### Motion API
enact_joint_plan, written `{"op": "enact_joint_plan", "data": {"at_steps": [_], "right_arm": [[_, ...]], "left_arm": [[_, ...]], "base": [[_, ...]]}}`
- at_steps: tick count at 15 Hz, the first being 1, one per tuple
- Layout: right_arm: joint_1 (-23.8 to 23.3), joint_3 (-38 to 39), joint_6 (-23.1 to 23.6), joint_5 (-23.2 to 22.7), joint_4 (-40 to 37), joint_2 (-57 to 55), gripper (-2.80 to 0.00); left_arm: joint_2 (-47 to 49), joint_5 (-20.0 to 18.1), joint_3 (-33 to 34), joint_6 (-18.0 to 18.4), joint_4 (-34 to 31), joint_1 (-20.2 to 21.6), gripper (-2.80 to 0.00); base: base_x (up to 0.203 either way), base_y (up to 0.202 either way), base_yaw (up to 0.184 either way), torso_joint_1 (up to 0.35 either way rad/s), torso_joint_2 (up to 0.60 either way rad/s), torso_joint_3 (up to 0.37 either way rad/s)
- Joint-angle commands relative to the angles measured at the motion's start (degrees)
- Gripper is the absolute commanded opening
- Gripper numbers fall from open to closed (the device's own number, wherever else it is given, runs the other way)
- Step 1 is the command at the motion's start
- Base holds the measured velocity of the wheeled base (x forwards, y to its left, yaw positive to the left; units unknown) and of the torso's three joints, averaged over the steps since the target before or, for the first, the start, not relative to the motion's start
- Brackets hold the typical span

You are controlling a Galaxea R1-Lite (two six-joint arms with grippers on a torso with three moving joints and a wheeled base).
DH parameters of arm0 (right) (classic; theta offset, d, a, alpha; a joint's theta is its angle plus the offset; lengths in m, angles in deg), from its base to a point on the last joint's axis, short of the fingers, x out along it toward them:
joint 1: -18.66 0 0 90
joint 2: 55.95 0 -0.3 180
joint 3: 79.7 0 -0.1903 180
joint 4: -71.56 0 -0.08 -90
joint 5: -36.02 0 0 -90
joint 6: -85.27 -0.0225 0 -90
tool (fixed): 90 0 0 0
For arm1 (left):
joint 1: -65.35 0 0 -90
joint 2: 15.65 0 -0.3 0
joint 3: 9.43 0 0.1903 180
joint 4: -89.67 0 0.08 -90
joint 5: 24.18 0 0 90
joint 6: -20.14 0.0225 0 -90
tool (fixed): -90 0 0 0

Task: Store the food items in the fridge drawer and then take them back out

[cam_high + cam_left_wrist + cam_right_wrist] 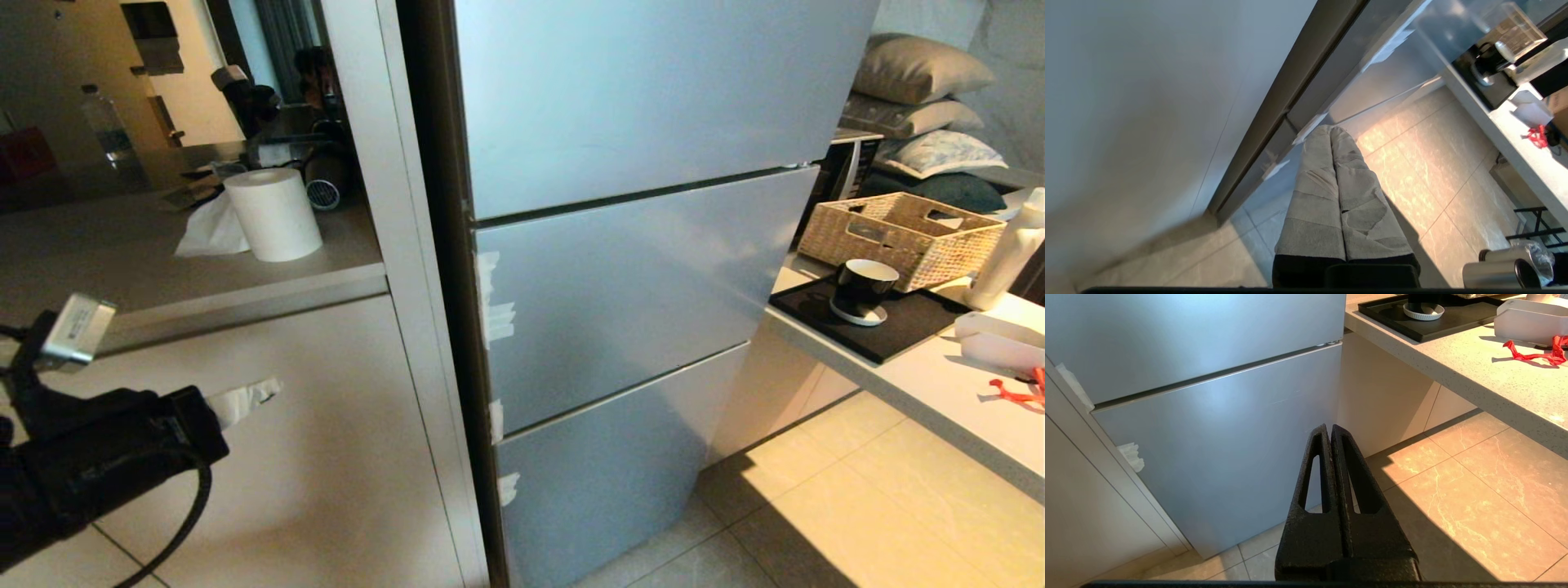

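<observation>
- Standing tall and filling the middle of the head view: silver-blue fridge with three flat door panels (637,294), all sitting flush and closed, white tape scraps (495,314) clinging along the left edge, likely as pull tabs or markers.
- Hiding, by judgement, behind those closed panels: the clear plastic fridge drawer; not showing in any view, so nothing opened yet.
- Flanking the fridge on the robot's left: beige cabinet with a counter shelf (188,269), carrying a white paper roll (273,214).
- Running along the robot's right: pale speckled countertop (922,392), holding a black tray (878,322) with a dark cup (864,287) and a woven wicker basket (902,237) behind it.
- Hanging low at the left edge of the head view, in front of the cabinet: left gripper (1333,130), cloth-wrapped fingers (1314,192) pressed together, pointing toward the fridge's lower seam, probably heading for a door edge.
- Waiting low before the bottom panel, apart from it: right gripper (1329,428), black slotted fingers (1312,490) pressed together, holding nothing; seemingly parked.
- Missing from every view: the small red fruit; whereabouts impossible to tell.
- Lying on the countertop near its edge: thin red ribbon-like scrap (1533,354).
</observation>
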Motion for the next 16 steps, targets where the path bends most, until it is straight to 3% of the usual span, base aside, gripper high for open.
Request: {"op": "enact_joint_plan", "data": {"at_steps": [1, 5, 8, 12, 14, 16], "right_arm": [[0.0, 0.0, 0.0, 0.0, 0.0, 0.0, -2.8], [0.0, 0.0, 0.0, 0.0, 0.0, 0.0, -2.8], [0.0, 0.0, 0.0, 0.0, 0.0, 0.0, -2.8], [0.0, 0.0, 0.0, 0.0, 0.0, 0.0, -2.8], [0.0, 0.0, 0.0, 0.0, 0.0, 0.0, -2.8], [0.0, 0.0, -0.1, 0.0, 0.0, 0.0, -2.8]], "left_arm": [[3.4, -0.1, -1.3, -0.2, 0.4, 0.0, -2.8], [8.5, 0.1, -3.0, -0.7, 4.3, 0.0, -2.8], [14.0, 0.1, -4.9, -3.9, 9.6, -0.2, -2.8], [20.8, 0.8, -9.0, -5.0, 16.0, -4.9, -2.8], [22.6, 4.1, -10.7, -5.1, 16.1, -9.1, -2.8], [26.4, 10.4, -14.9, -6.2, 16.2, -15.5, -2.8]], "base": [[0.0, 0.0, 0.0, 0.0, 0.0, 0.0], [0.0, 0.0, 0.0, 0.0, 0.0, 0.0], [0.0, 0.0, 0.0, 0.0, 0.0, 0.0], [0.0, 0.0, 0.0, 0.0, 0.0, 0.0], [0.0, 0.0, 0.0, 0.0, 0.0, 0.0], [0.0, 0.0, 0.0, 0.0, 0.0, 0.0]]}}
